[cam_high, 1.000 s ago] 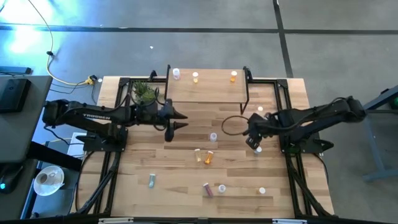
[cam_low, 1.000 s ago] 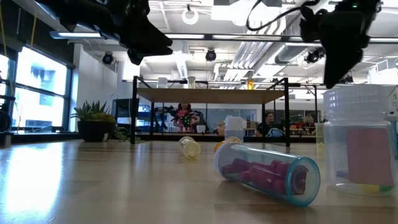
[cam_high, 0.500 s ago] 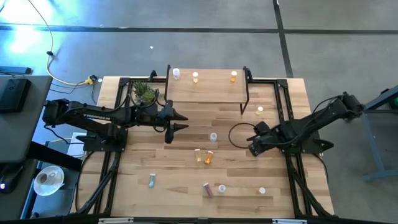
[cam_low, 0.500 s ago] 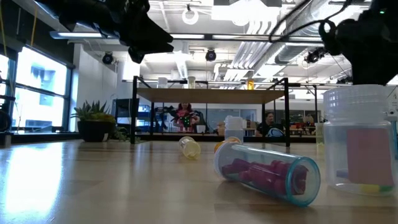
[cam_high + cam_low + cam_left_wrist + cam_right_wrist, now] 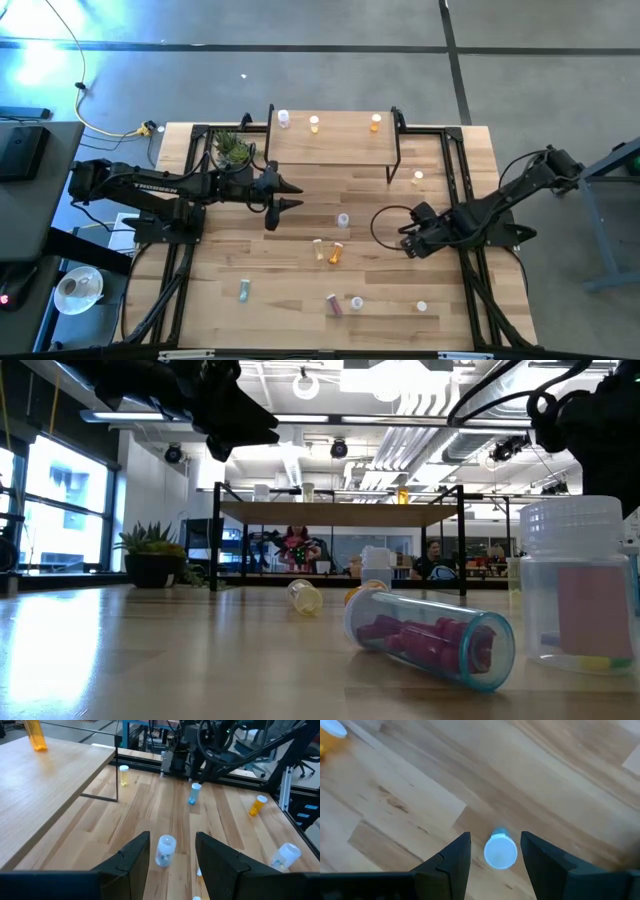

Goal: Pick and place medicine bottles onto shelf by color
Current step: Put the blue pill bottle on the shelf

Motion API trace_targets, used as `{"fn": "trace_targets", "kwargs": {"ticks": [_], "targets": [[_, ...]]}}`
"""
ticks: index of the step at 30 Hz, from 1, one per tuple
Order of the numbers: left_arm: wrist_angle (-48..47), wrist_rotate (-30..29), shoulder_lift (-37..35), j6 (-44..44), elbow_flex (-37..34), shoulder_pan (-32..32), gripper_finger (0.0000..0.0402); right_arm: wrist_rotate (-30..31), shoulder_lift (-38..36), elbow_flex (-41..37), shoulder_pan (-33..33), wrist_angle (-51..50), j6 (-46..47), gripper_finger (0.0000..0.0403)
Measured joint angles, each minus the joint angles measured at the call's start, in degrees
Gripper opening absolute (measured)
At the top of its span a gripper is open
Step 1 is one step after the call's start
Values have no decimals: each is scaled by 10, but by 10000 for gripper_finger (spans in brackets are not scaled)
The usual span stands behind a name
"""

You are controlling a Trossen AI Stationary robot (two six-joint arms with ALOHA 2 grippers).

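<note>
Overhead and wrist views of a wooden table (image 5: 400, 300) with two arms at work. The right gripper (image 5: 495, 851) hung low over the table's right half, pointing down, its jaws parted with a blue-tinted bottle (image 5: 500, 851) standing upright between the fingers (image 5: 451, 860) (no contact was visible, and nothing was held). The left gripper (image 5: 286, 194) waited above the table in front of the shelf (image 5: 330, 140), jaws also parted and empty, with a clear bottle (image 5: 164, 850) standing just beyond its fingertips. Three bottles stood on the shelf top: a pale one (image 5: 284, 119), a yellow one (image 5: 314, 123) and an orange one (image 5: 375, 122). Other bottles were scattered over the tabletop, among them a yellow one (image 5: 417, 178) just right of the shelf and a purple one (image 5: 334, 305) lying on its side near the front edge. A small potted plant (image 5: 232, 149) stood left of the shelf.
</note>
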Motion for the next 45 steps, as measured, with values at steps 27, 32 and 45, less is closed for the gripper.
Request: {"fn": "trace_targets", "kwargs": {"ticks": [27,32,45], "targets": [[1,-14,0,0,0,1,149,-32,111,0,8,12,13,165],[1,-17,0,0,0,1,149,-32,118,0,8,19,14,163],[-1,-17,0,0,0,1,149,-49,118,5,8,25,14,88]]}}
